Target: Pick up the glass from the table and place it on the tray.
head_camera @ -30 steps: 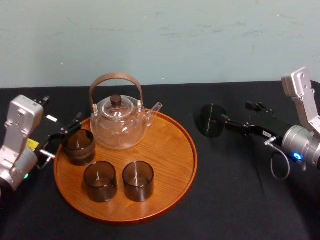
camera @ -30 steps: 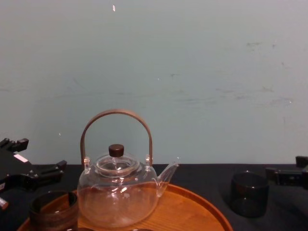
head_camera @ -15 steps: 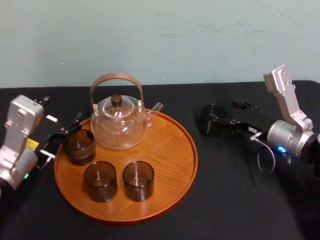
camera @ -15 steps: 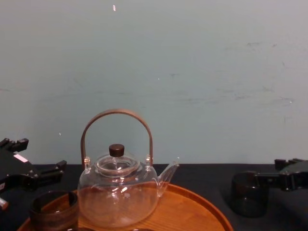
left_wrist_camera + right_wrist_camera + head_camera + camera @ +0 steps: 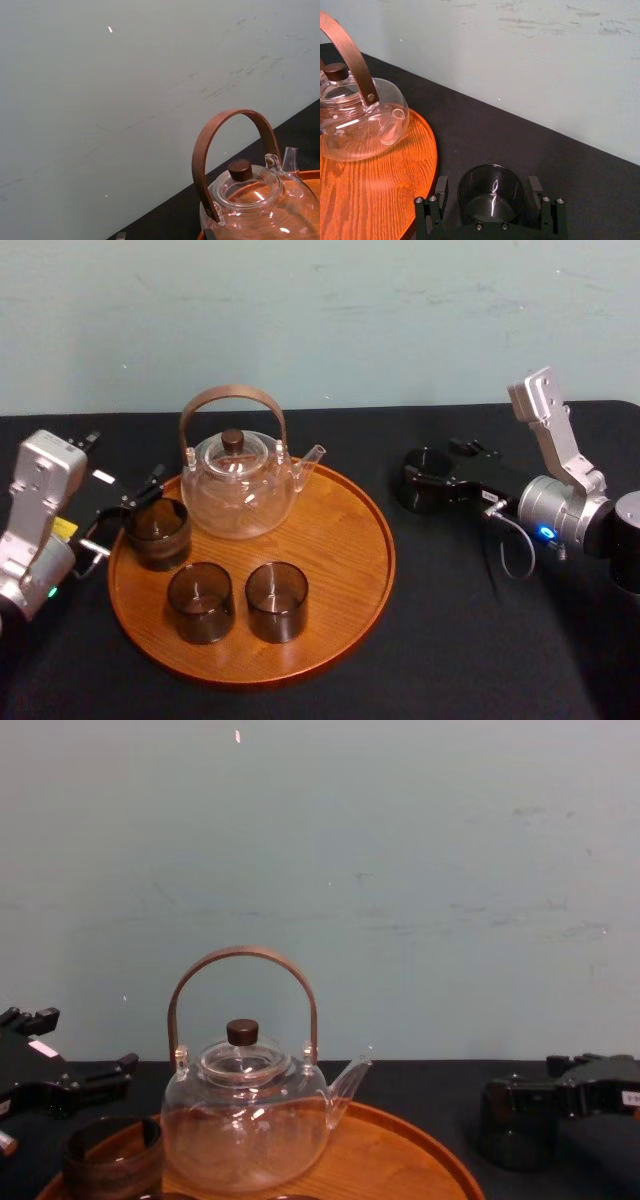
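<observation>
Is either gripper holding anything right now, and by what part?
Nothing yet: the right gripper straddles the glass on the table, jaws open; left gripper holds nothing.

A smoky dark glass [image 5: 424, 483] stands upright on the black table [image 5: 440, 640], just right of the round orange-brown wooden tray [image 5: 345, 530] and clear of its low rim.

In the chest view, the near half of the tray [image 5: 400, 1148] is cut off by the bottom edge, along with the base of the far-left glass [image 5: 112, 1160]. In the left wrist view, the teapot [image 5: 250, 192] is cropped below its lid. In the head view, the glass on the table [image 5: 420, 500] is partly covered by a dark finger. Whether the right gripper [image 5: 488, 186] touches it cannot be told.
</observation>
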Controlling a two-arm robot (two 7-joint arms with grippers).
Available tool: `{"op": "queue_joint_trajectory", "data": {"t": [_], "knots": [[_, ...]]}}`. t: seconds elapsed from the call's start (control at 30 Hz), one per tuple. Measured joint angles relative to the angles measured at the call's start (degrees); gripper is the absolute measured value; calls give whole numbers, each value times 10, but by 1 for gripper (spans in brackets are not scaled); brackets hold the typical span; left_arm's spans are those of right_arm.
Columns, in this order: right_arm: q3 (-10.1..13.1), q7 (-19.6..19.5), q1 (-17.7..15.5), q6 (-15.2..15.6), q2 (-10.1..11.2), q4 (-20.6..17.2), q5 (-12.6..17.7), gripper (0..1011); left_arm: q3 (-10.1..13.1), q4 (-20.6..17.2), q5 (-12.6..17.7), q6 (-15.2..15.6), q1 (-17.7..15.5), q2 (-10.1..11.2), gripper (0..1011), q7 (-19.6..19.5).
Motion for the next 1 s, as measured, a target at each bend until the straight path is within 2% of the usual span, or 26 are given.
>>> {"op": "queue_joint_trajectory", "data": {"t": [1.0], "knots": [[-9, 14, 31, -20, -22, 67, -4, 1002, 0, 0, 0, 0, 0, 0, 1001, 0]]}}
